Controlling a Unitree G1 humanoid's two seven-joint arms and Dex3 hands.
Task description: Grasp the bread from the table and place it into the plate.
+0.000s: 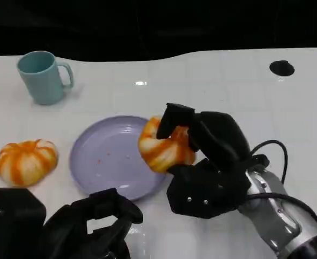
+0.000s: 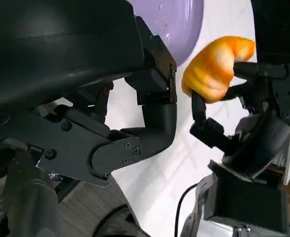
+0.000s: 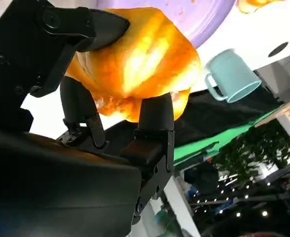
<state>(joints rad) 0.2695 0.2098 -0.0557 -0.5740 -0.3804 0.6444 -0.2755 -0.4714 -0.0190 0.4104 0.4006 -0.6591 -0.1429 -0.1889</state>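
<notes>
Gripping one bread (image 1: 163,147) in the right hand (image 1: 201,156), over the right rim of the single plate (image 1: 101,162). Second bread (image 1: 26,161) left on the desk (image 1: 228,91); one mug (image 1: 42,76) far left. Left hand (image 1: 88,226) near, fingers curled, holding nothing.

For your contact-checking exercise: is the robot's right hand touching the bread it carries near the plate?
Touching. In the right wrist view the right hand has its fingers pressed around the bread; the head view shows the same grip at the plate rim.
</notes>
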